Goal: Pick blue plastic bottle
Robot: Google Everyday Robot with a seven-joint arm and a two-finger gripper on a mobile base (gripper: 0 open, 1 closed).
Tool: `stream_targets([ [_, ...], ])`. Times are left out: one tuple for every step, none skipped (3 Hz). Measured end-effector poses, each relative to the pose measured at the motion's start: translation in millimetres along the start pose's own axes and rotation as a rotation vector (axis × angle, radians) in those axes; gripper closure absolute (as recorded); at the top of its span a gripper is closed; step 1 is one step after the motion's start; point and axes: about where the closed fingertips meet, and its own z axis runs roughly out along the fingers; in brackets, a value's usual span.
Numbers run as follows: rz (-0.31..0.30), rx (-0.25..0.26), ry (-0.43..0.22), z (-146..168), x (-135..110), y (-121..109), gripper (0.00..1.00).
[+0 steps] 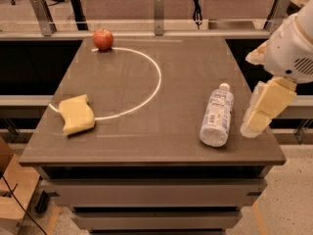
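The blue plastic bottle is clear and ribbed, with a small white cap and a white label. It lies on its side on the right part of the dark table, cap pointing away from me. My gripper, with pale yellow fingers, hangs at the table's right edge. It is just right of the bottle and apart from it. Its tips point down and to the left, level with the bottle's base end.
A yellow sponge lies at the front left. A red apple sits at the back left. A white arc is marked on the tabletop. A rail with metal posts runs behind the table.
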Motion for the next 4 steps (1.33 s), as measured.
stream_targets([
  [-0.036,-0.067,-0.054,27.1,-20.0,3.8,0.0],
  [-0.13,-0.115,-0.032,52.1,-34.6,11.0,0.0],
  [-0.135,-0.114,-0.03,52.6,-35.0,10.8,0.0],
  [-0.158,-0.089,0.003,51.7,-33.0,9.9,0.0],
])
